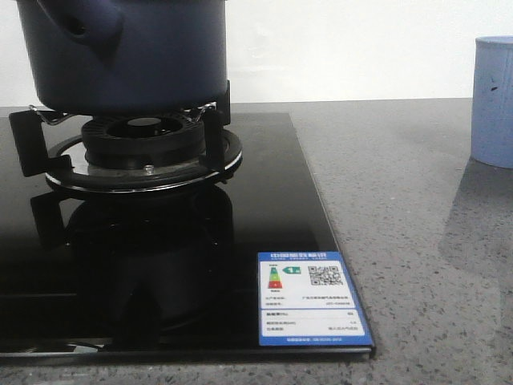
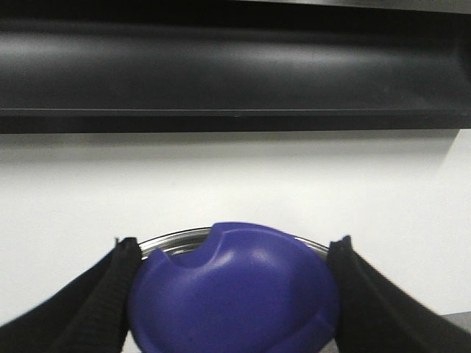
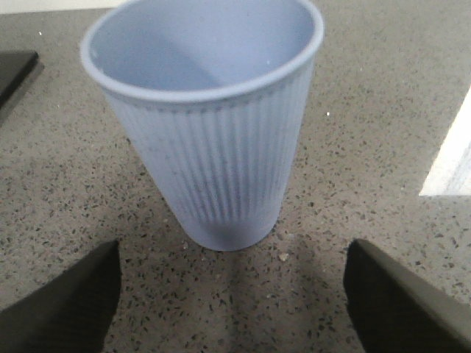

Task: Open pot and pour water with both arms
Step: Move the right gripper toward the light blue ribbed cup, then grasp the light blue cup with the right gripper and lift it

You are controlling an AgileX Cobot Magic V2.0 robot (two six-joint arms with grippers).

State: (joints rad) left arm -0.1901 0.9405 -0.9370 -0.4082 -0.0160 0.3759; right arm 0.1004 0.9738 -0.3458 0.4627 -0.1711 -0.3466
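The pot (image 1: 132,52) stands upright, handle toward 7 o'clock. Left hand (image 2: 234,294) grips its lid knob (image 2: 234,294); right hand (image 3: 232,309) is wide open, empty.

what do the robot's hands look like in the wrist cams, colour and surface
Only the fingers show. The left hand has two black fingers with a fine ribbed, rubbery-looking texture on the inner faces, tapering toward the tips. The right hand has two dark fingers, blurred and nearly featureless wedges. No cables, markings or arm links are visible, and neither hand appears in the front view.
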